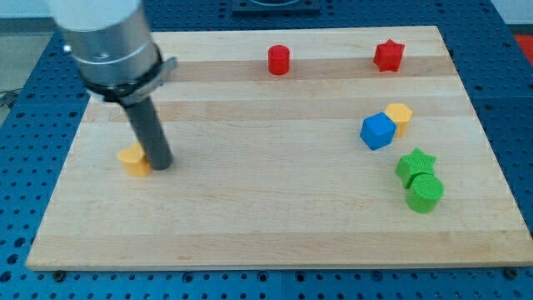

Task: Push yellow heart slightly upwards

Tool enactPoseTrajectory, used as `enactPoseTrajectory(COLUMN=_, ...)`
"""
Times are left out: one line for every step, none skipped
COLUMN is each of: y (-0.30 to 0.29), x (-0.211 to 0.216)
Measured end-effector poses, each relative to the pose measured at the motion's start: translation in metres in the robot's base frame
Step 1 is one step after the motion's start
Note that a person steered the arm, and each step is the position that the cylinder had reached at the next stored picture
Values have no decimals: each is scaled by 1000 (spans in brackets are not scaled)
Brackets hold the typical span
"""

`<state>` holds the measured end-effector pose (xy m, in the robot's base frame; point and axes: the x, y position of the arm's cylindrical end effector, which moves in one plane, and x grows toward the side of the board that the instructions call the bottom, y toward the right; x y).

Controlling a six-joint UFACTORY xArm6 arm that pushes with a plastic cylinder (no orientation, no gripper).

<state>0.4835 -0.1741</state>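
A yellow block, likely the heart (132,158), lies on the wooden board (266,217) at the view's left; its shape is partly hidden by the rod. My tip (161,165) rests on the board right against the block's right side. The dark rod rises from there to the grey arm body at the view's top left.
A red cylinder (278,60) and a red star (388,56) sit near the view's top. A blue cube (377,131) touches a second yellow block (400,117) at the right. Below them lie a green star (415,164) and a green cylinder (425,192).
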Motion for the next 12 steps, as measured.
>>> enactPoseTrajectory(y=0, x=0)
enactPoseTrajectory(y=-1, x=0)
enactPoseTrajectory(y=-1, x=0)
enactPoseTrajectory(y=35, x=20)
enactPoseTrajectory(y=53, x=33)
enactPoseTrajectory(y=88, x=61)
enactPoseTrajectory(y=103, x=61)
enactPoseTrajectory(y=148, x=57)
enactPoseTrajectory(y=225, x=57)
enactPoseTrajectory(y=246, x=57)
enactPoseTrajectory(y=300, x=17)
enactPoseTrajectory(y=300, x=9)
